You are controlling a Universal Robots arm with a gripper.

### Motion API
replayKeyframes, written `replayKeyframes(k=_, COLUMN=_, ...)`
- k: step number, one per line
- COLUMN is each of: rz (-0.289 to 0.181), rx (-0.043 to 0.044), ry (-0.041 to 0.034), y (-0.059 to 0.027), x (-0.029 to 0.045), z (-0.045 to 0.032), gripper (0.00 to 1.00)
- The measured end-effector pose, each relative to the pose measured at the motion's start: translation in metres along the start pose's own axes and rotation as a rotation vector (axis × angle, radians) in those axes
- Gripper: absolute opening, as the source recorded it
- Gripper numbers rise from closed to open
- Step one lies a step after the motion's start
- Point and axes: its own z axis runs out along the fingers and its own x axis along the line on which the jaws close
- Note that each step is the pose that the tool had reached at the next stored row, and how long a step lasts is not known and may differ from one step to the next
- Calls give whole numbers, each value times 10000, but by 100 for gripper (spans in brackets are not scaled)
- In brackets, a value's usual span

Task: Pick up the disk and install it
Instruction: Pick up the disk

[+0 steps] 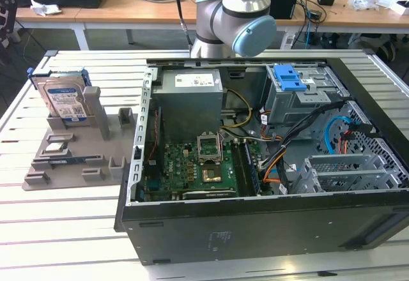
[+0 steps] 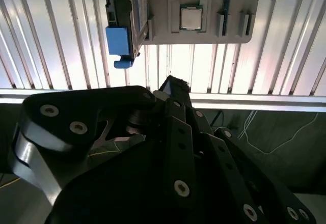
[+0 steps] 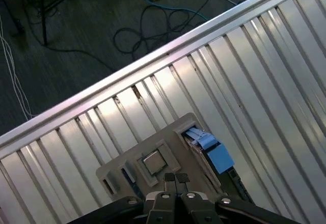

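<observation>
Disk (image 1: 64,99) is held upright on edge in a slot of the grey holder (image 1: 97,115), presumably so its blue frame stays reachable. Jaws are closed together, empty, well apart from the holder.

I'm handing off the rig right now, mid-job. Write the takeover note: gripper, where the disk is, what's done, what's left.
Gripper: fingers shut, holding nothing, hanging over the slatted table near the grey holder.
Disk: stands on edge in the grey holder, on the exterior view's left, outside the open computer case. The gripper is not touching it.
Done: nothing yet; the disk is not picked up.
Left: the pick-up and the install in the case.
</observation>
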Motion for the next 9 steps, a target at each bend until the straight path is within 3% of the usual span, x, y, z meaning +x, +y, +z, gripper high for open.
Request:
replayKeyframes(k=4, rz=-718, rx=-17, ry=30, y=0, x=0, z=0, gripper=11)
replayKeyframes(k=9, rz=-1212, rx=-29, ry=51, y=0, x=0, z=0, gripper=11)
